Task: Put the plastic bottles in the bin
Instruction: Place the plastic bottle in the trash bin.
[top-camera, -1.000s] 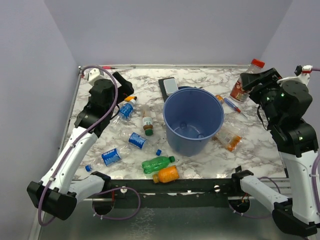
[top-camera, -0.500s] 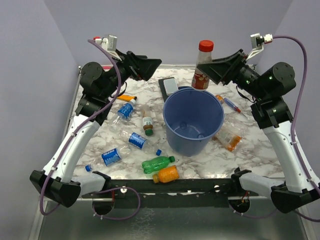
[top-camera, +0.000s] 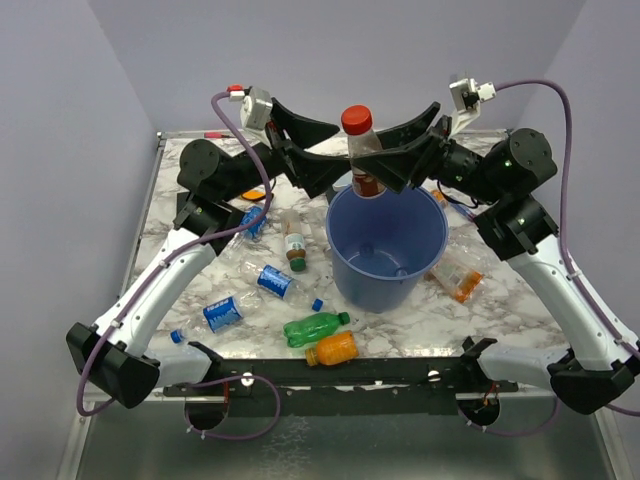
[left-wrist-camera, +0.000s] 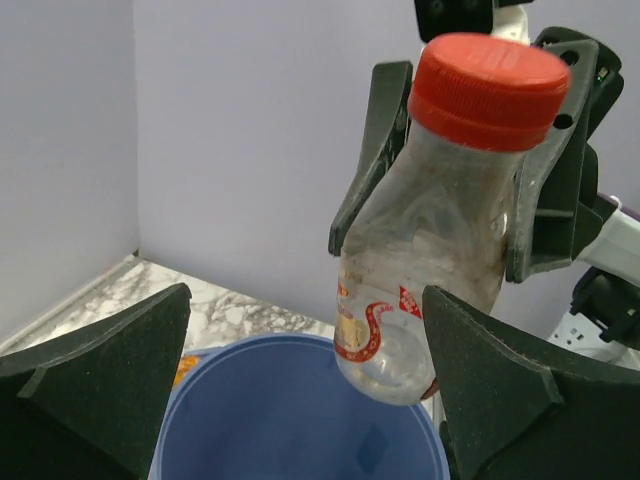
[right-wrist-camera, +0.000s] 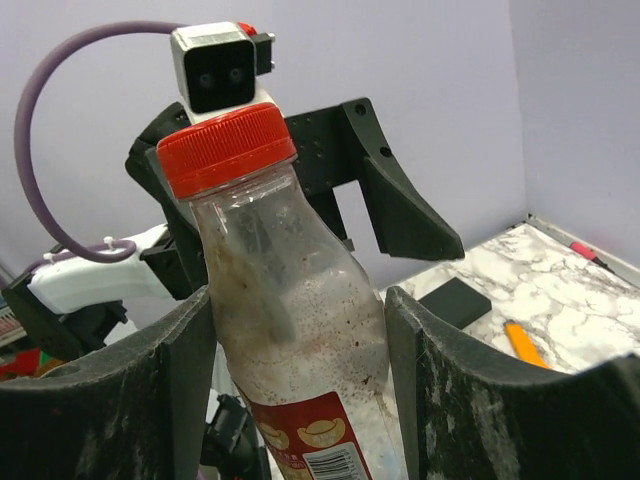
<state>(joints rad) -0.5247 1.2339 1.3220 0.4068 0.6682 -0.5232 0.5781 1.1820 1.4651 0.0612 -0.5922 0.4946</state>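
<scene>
The marble worktop (top-camera: 500, 300) carries the blue bin (top-camera: 385, 270), upright near its middle. Above the bin's far rim the right hand (top-camera: 378, 155) grips a red-capped bottle (top-camera: 362, 150) by the body, fingers partway closed around it, cap up. The left hand (top-camera: 335, 158) faces it, spread wide and empty. A green bottle (top-camera: 316, 327) and an orange bottle (top-camera: 333, 349) lie by the near edge.

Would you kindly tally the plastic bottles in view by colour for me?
Clear plastic bottles with blue labels: 3
Green plastic bottle: 1
Orange plastic bottle: 1
Brown plastic bottle with green cap: 1
Clear red-capped plastic bottle held by the right gripper: 1
Crumpled clear plastic bottle with an orange end: 1
Total: 8
</scene>
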